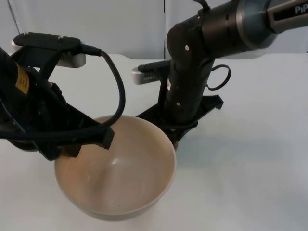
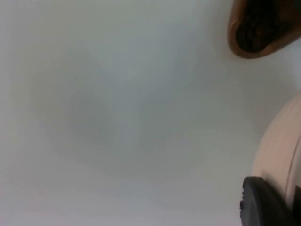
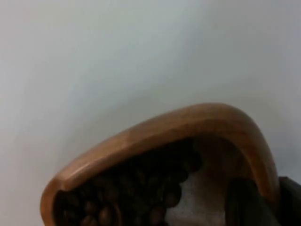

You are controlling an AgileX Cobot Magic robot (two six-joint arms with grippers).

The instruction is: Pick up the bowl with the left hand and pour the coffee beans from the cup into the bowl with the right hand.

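A wide beige bowl [image 1: 120, 173], with nothing in it, sits in the near middle of the top view. My left gripper [image 1: 72, 147] is shut on its left rim. The bowl's outer wall [image 2: 277, 155] appears beside a black fingertip [image 2: 258, 202]. Just behind the bowl's far right rim, my right gripper [image 1: 175, 135] points down, shut on a wooden cup [image 3: 164, 136]. The cup holds dark coffee beans [image 3: 136, 188], and one fingertip [image 3: 244, 202] stands inside its rim. From the left wrist the same cup [image 2: 256, 33] shows on the white table. In the top view the arm hides nearly all of it.
The white table [image 1: 250, 144] stretches open to the right and front of the bowl. The grey partition wall [image 1: 120, 24] closes the back. Both arms crowd the space just behind the bowl.
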